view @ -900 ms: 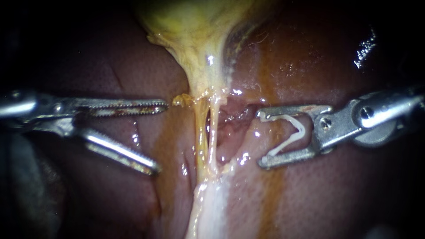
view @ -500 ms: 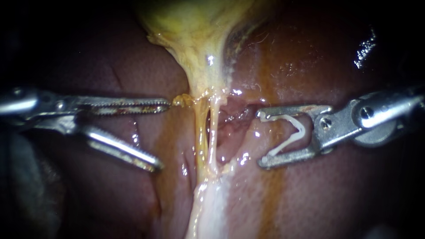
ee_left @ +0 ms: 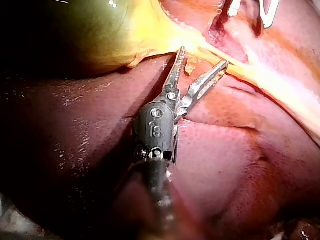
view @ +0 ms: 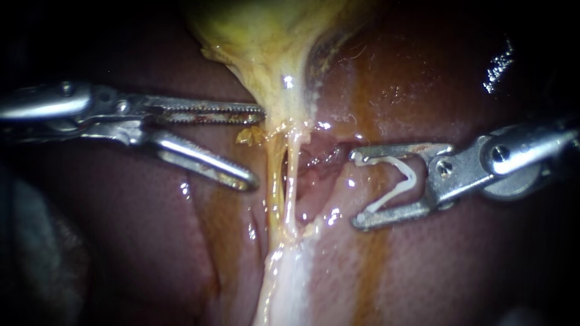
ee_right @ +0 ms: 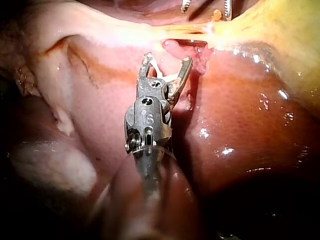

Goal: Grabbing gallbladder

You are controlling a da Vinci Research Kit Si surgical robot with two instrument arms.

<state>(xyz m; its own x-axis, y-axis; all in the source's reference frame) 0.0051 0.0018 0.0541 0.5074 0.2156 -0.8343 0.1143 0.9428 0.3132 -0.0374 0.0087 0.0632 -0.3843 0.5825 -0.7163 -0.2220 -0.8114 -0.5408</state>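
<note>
The gallbladder lies on the liver, narrowing to a neck. Beside that neck the left instrument gapes empty, its upper jaw touching it. Across the neck, the right instrument holds a white clip between both jaws.

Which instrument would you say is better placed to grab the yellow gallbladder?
Left. The left instrument, jaws open, sits beside the yellow gallbladder; the right instrument holds a white V-shaped clip.
</note>
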